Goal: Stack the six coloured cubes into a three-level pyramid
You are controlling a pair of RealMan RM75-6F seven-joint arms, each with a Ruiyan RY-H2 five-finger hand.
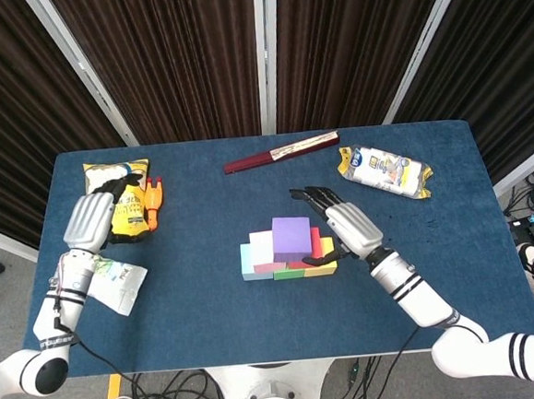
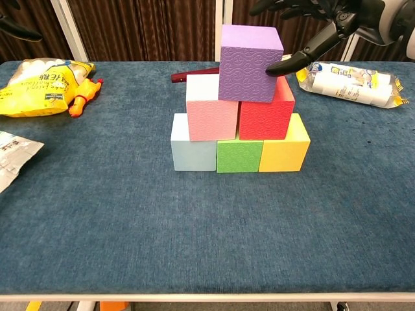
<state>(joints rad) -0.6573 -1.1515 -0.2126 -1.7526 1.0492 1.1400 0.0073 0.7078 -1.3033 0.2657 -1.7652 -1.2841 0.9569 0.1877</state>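
Bottom row: a light blue cube (image 2: pixel 193 150), a green cube (image 2: pixel 238 156) and a yellow cube (image 2: pixel 284 151) are set side by side on the blue table (image 2: pixel 194 233).
Middle row: a pink cube (image 2: pixel 211 110) and a red cube (image 2: pixel 266 111) are placed on the bottom row.
Top: a purple cube (image 2: pixel 249 62) is placed on the pink and red cubes, a bit turned.
Right hand (image 1: pixel 343 226): it is held just beside the purple cube with fingers spread apart. Nothing is held. One fingertip (image 2: pixel 272 67) is seen at the cube's right side; touching cannot be told.
Left hand (image 1: pixel 89 220): it is held over a yellow snack bag (image 2: pixel 39 79), far from the cubes. Its fingers are apart.
Other things: an orange toy (image 2: pixel 85 96), a white packet (image 2: pixel 14 155), a wrapped roll pack (image 2: pixel 350 81) and a dark red stick (image 1: pixel 280 151) are left on the table.
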